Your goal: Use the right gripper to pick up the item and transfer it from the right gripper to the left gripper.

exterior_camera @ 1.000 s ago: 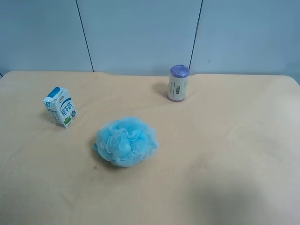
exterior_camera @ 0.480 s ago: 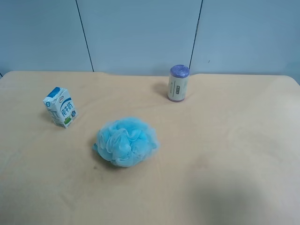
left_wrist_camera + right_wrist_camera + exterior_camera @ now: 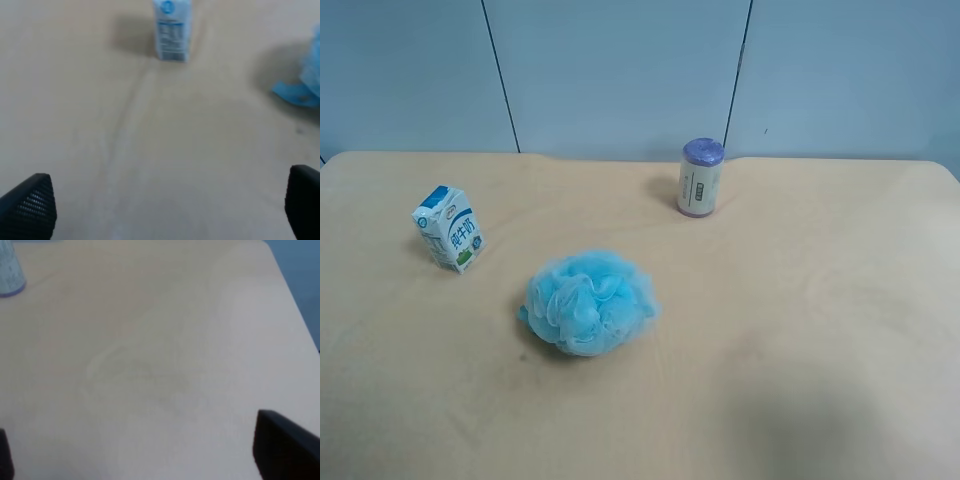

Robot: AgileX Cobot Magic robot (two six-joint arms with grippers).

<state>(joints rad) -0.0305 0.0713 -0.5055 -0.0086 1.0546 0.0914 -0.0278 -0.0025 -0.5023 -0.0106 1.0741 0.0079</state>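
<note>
A fluffy light-blue bath sponge (image 3: 590, 302) lies mid-table in the exterior high view; its edge also shows in the left wrist view (image 3: 306, 85). A blue-and-white milk carton (image 3: 449, 228) stands off to one side of it and shows in the left wrist view (image 3: 172, 30). A white cylinder with a purple top (image 3: 701, 178) stands at the back and shows in a corner of the right wrist view (image 3: 9, 270). My right gripper (image 3: 145, 460) is open and empty over bare table. My left gripper (image 3: 167, 210) is open and empty, short of the carton. Neither arm shows in the exterior high view.
The beige table (image 3: 820, 300) ends at a grey-blue panelled wall (image 3: 620, 70) at the back. The table's rounded corner and edge show in the right wrist view (image 3: 285, 275). A faint shadow lies on the table at the exterior high view's lower right (image 3: 810, 420).
</note>
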